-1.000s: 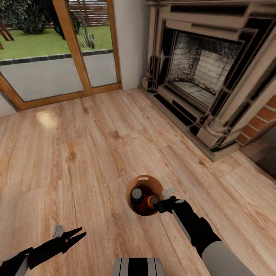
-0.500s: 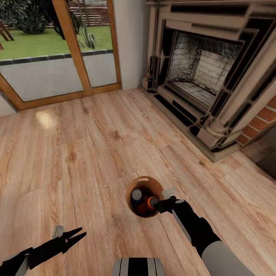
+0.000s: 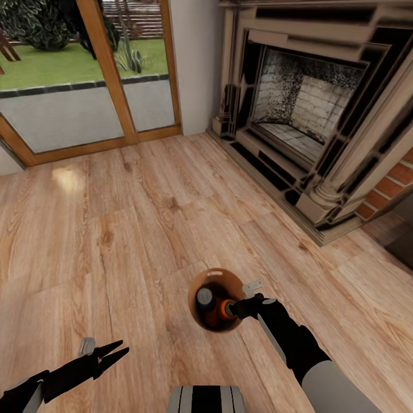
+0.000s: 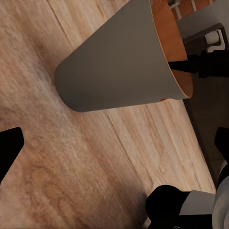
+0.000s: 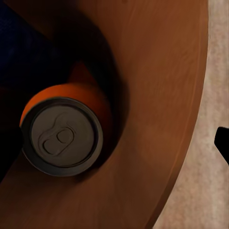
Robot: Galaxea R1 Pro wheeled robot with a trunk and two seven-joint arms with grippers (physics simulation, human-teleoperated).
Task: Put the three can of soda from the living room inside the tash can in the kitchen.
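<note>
The right gripper (image 3: pixel 241 308) is open at the bin's (image 3: pixel 202 285) right rim, cans (image 3: pixel 205 297) lying inside, over the plank floor (image 3: pixel 143 218) near the fireplace (image 3: pixel 304 109). The left gripper (image 3: pixel 117 351) is hanging near-left, jaws apart.

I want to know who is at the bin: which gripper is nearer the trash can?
Right. The right gripper is at the trash can's rim, jaws open, above the orange can. The left gripper hangs open over the floor, well apart from the bin.
</note>
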